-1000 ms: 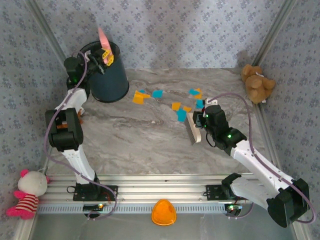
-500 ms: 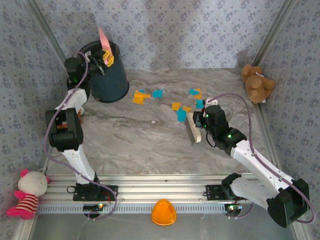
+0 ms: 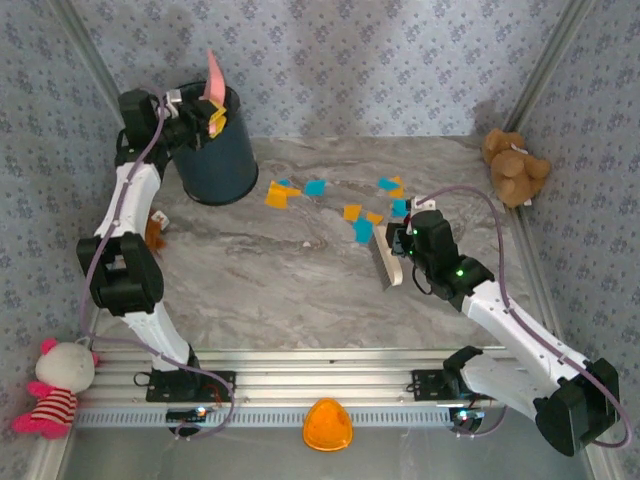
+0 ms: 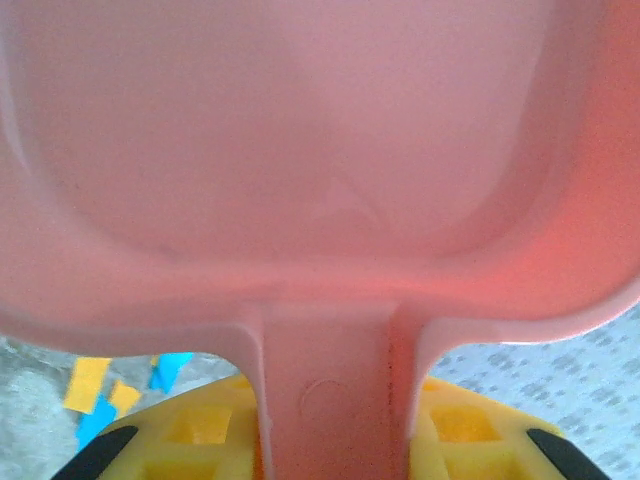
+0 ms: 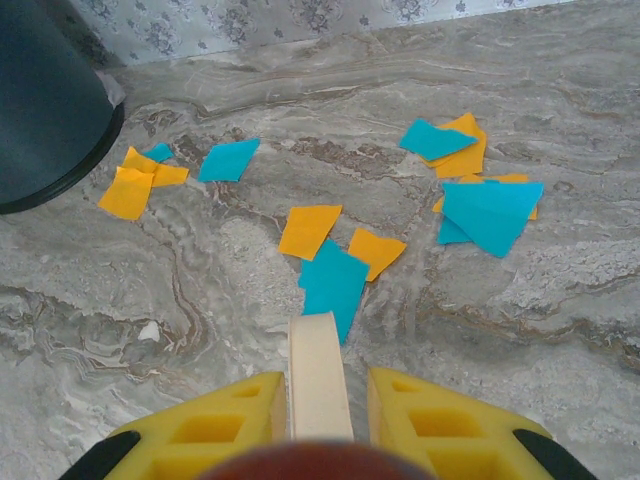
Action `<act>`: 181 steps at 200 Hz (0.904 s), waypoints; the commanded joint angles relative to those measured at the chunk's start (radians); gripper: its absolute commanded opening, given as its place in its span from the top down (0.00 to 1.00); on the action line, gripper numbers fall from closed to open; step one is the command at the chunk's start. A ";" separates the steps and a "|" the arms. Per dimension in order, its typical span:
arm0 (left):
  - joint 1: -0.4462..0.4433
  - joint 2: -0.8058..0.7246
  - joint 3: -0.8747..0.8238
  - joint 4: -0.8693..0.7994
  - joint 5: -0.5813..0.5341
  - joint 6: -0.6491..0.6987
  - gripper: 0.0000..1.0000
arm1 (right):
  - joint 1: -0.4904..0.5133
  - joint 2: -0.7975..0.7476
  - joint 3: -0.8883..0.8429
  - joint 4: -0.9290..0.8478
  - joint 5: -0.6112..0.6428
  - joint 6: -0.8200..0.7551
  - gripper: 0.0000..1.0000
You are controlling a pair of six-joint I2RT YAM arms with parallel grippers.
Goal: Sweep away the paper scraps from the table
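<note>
From above, the left end effector is up high at the far left, over the dark bin, with its fingers clamped on the handle of the pink dustpan. The left wrist view shows the grip up close: yellow fingers sit on both sides of the pink handle, the big pan is very near the camera, and a few scraps peek out under it at the bottom left. The top view also shows the right end effector well above the right side of the counter, shut tight on a cream brush. The right wrist view shows the cream handle squeezed between the two yellow fingers, with a blue scrap just past its tip. The paper scraps, orange and blue, lie spread on the far half of the counter, between the bin and the right end effector, and some overlap. The far wall is close behind them. The near half of the counter is bare marble up to the metal rail strip. A teddy bear sits in the far right corner, well apart from the scraps. A pink and white plush toy sits off the near left corner, and an orange dome sits at the near edge.
</note>
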State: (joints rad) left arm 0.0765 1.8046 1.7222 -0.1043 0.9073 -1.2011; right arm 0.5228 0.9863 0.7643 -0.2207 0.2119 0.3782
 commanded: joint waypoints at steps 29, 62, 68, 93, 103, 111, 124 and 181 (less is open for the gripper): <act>-0.054 -0.030 0.213 -0.554 -0.111 0.538 1.00 | -0.007 -0.020 -0.005 0.012 -0.012 0.025 1.00; -0.098 -0.037 0.270 -0.736 -0.228 0.741 1.00 | -0.007 -0.023 -0.007 0.009 -0.012 0.026 1.00; -0.107 -0.041 0.271 -0.761 -0.250 0.775 1.00 | -0.006 -0.025 -0.007 0.009 -0.012 0.026 1.00; -0.144 -0.067 0.250 -0.828 -0.329 0.895 1.00 | -0.006 -0.027 -0.011 0.011 -0.012 0.028 1.00; -0.157 -0.080 0.234 -0.838 -0.364 0.925 1.00 | -0.006 -0.027 -0.015 0.012 -0.012 0.028 1.00; -0.163 -0.090 0.208 -0.843 -0.382 0.943 1.00 | -0.006 -0.027 -0.015 0.016 -0.014 0.030 1.00; -0.175 -0.104 0.185 -0.857 -0.402 0.971 1.00 | -0.006 -0.027 -0.017 0.020 -0.016 0.031 1.00; -0.229 -0.216 0.036 -0.894 -0.521 1.157 1.00 | -0.007 -0.028 -0.025 0.029 -0.019 0.036 1.00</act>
State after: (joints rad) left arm -0.1268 1.6749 1.8137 -0.9668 0.4603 -0.1745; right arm 0.5228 0.9813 0.7483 -0.2211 0.2005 0.3935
